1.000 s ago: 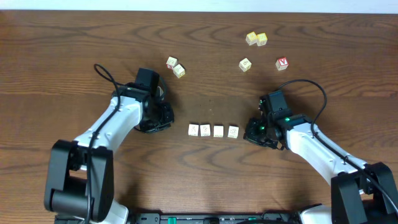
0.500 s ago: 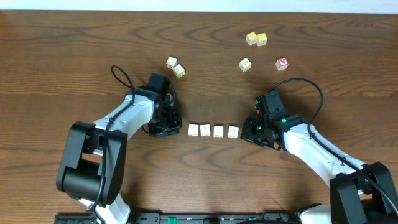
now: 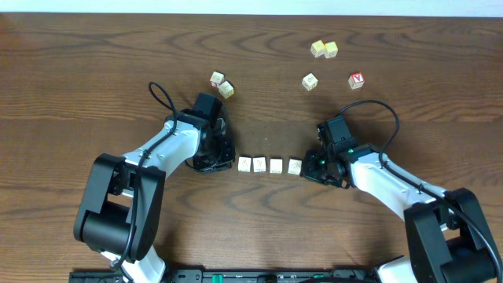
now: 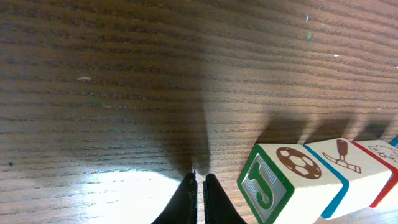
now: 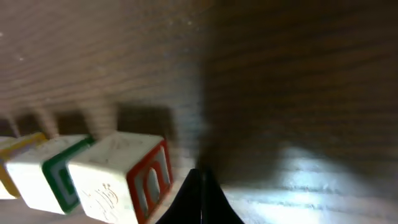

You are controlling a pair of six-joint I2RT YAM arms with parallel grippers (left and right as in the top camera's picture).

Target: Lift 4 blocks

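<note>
Four blocks lie in a row mid-table: (image 3: 244, 164), (image 3: 259, 164), (image 3: 276, 165), (image 3: 294, 166). My left gripper (image 3: 229, 163) is shut and empty, low at the row's left end. In the left wrist view its closed tips (image 4: 199, 186) sit just left of the end block (image 4: 273, 186), which has a green J side. My right gripper (image 3: 308, 167) is shut and empty at the row's right end. In the right wrist view its tips (image 5: 200, 177) are beside the end block (image 5: 124, 177), which has a red-framed side. Whether the tips touch the blocks I cannot tell.
Other cubes lie farther back: two (image 3: 217, 79) (image 3: 226, 90) at back left, two yellow ones (image 3: 317, 49) (image 3: 331, 49) at back right, another (image 3: 310, 81) below them, and a red-lettered cube (image 3: 357, 80). The arms' cables loop above both wrists.
Both arms have closed in on the row: the left gripper moved right toward its left end, the right gripper moved left toward its right end. The blocks have not moved.
</note>
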